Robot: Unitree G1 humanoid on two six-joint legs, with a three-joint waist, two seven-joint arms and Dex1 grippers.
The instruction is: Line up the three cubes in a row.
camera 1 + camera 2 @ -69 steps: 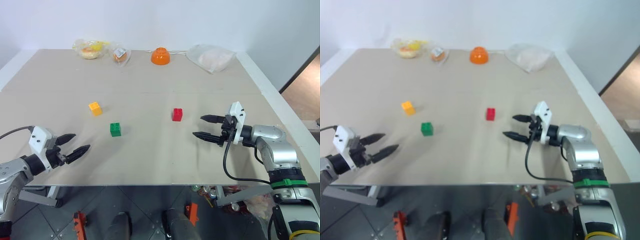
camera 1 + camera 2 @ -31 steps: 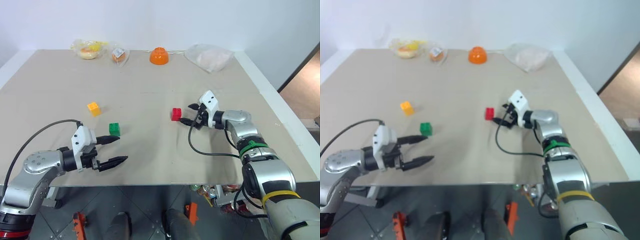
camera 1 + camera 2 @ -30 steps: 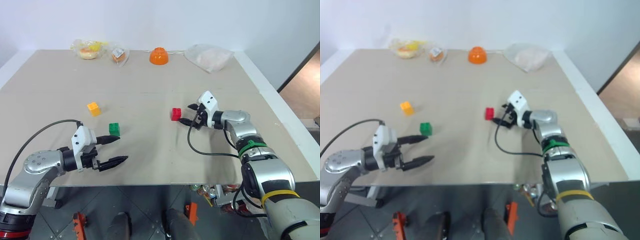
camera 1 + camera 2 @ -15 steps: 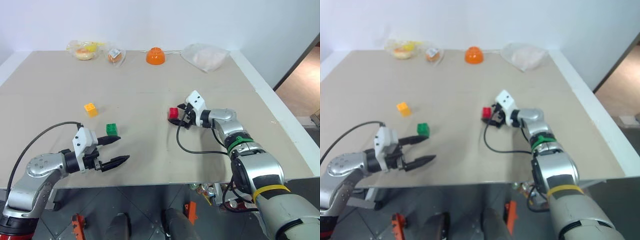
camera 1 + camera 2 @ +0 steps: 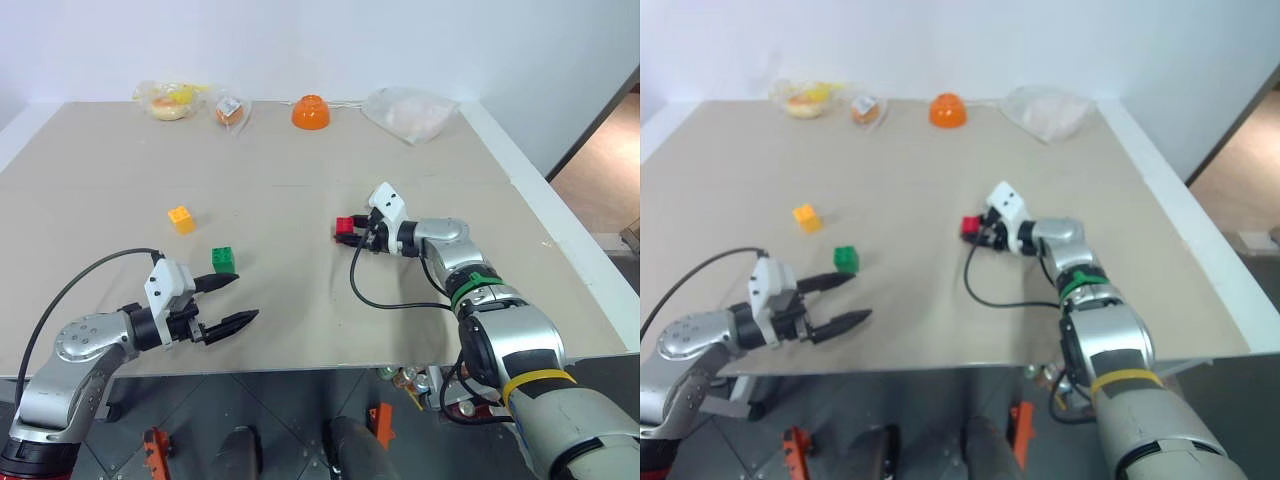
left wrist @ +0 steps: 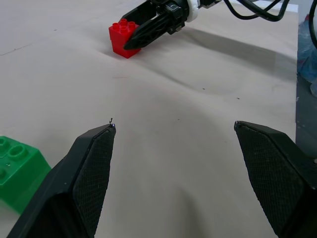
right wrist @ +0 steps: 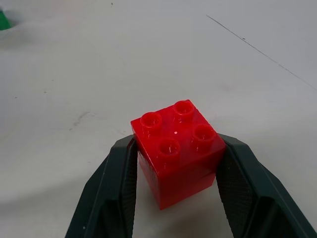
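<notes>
Red cube (image 7: 177, 151) sits on the table (image 5: 300, 180) right of centre, and we have it pinched — the right gripper (image 5: 357, 231) has its two black fingers pressed near opposite corners, studs up, the brick askew between the pads; the green cube (image 5: 224, 260) rests just ahead of the left gripper (image 5: 230, 302), whose jaws stand wide with nothing between them; the yellow-orange cube (image 5: 181, 219) lies a little farther back and to the left of the green one, apart from it.

To do this step well, we judge the red brick should be carried or slid low across the table toward the other two and set down beside the green one on their line, faces square; the hold looks low on the brick, so we should keep it level to avoid it twisting out, and keep clear of the left gripper waiting near the green cube.

Against a second ago — the right jaws were open then, tips just beside the red cube; now they are closed on it, and the gripper and brick sit slightly farther left; the left gripper has kept its place and its wide spread.
</notes>
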